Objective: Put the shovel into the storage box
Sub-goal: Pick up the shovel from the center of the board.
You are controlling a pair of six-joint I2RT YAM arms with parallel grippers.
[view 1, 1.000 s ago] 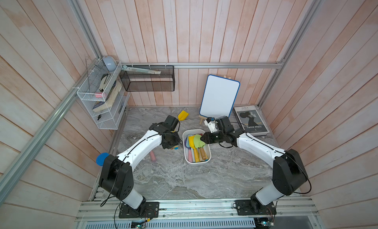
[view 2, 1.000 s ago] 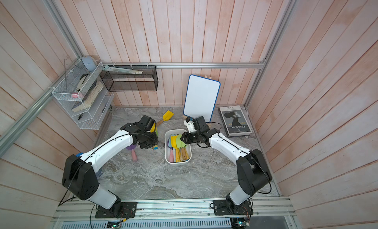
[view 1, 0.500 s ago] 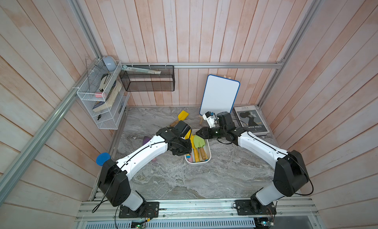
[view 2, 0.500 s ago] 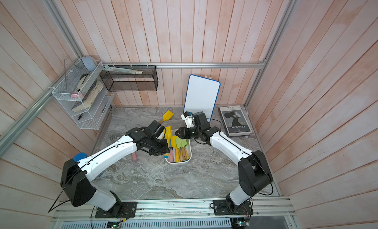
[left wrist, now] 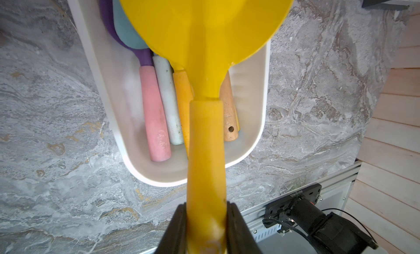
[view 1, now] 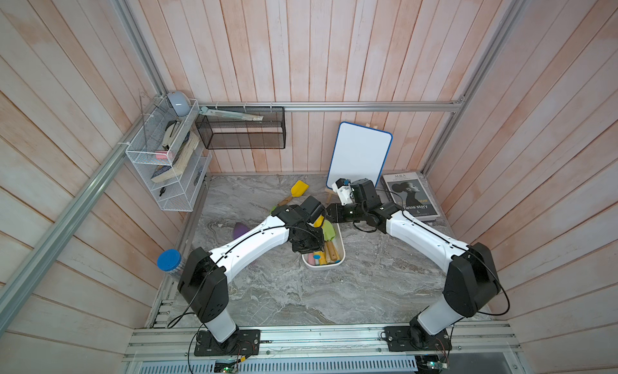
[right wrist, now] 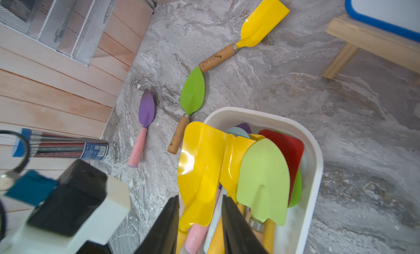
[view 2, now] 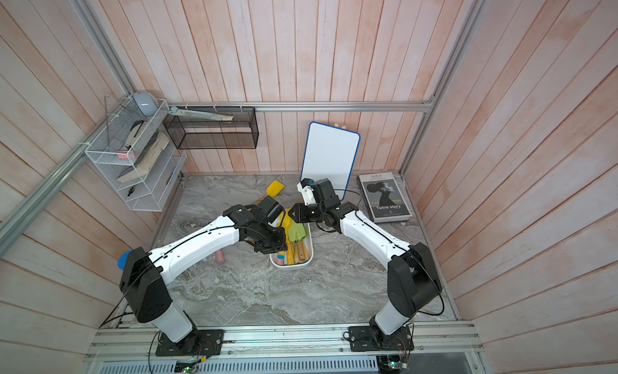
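Pale pink plank walls close in a grey marbled tabletop. At the far left a white wire rack holding books hangs on the wall, with a clear blue-lidded tube below it and a black mesh basket on the back wall. On the table lie a purple-bladed shovel with a pink handle, a green leaf-shaped trowel with a cork handle and a yellow square-bladed shovel with a wooden handle, all outside the tub. The left gripper is clamped on the handle of an all-yellow round-bladed shovel, which hangs lengthwise over the white rounded plastic storage box. The box is already crowded with pink, white, orange and wooden handles, a light-green blade and a red blade. Whether the held shovel touches them cannot be told. The right gripper hovers at the box's far end with its jaws narrowly apart, nothing visibly pinched. Further right stand a blue-rimmed whiteboard and a grey book.
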